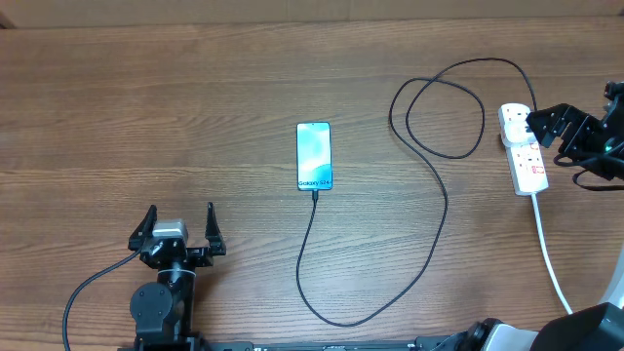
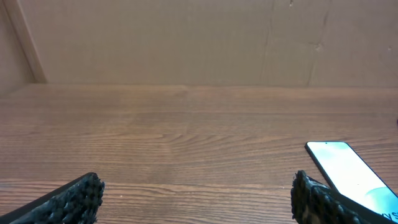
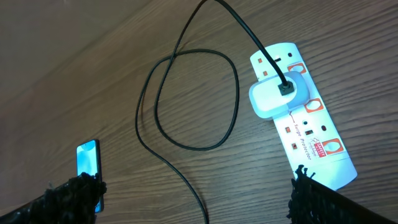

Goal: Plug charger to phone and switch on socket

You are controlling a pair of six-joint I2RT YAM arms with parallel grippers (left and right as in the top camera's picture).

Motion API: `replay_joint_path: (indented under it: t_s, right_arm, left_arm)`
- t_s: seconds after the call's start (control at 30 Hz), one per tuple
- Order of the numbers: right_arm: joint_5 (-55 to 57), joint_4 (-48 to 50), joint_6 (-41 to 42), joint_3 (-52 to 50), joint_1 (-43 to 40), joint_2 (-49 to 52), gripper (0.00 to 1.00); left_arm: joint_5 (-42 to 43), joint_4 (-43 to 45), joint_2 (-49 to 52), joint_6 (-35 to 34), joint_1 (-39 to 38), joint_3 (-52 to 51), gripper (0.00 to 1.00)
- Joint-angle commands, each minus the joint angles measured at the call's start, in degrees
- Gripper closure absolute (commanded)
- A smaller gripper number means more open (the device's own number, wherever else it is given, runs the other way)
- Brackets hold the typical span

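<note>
Wooden table (image 1: 195, 117), phone (image 1: 314, 156) "Galaxy", socket (image 3: 309, 127) "Surge Protector"

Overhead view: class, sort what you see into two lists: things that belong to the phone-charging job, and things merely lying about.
Belong to the job: phone, charger cable, white adapter, socket.

Merely there: table, left arm's own cable.
</note>
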Motion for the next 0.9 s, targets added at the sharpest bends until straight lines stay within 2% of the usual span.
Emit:
replay_joint_path:
  t_s: [0.0,0.2,0.4,0.53,0.87]
  right_arm:
    - [0.2,0.3,0.2,0.1,0.1,0.3,0.00]
    - [1.6,0.9,0.2,0.0,0.3,-1.1,0.00]
    - [1.6,10.9,0.2,-5.9,3.3,-7.6,0.00]
    - [1.7,21.3,0.2,-14.8,6.0,-13.9,0.00]
    - [1.7,54.3,0.2,-46.5,12.5,-35.0,0.00]
  left_arm:
    - [0.6,0.0,-0.6,1.1,0.3,-0.2,0.00]
    - [0.6,0.0,-0.6,1.1,0.3,-0.2,0.00]
    - [0.6,0.0,-0.6,1.1,0.3,-0.2,0.00]
    - [0.6,0.0,-0.6,1.1,0.3,-0.2,0.00]
    - [0.6,0.0,-0.6,1.1,0.3,-0.2,0.00]
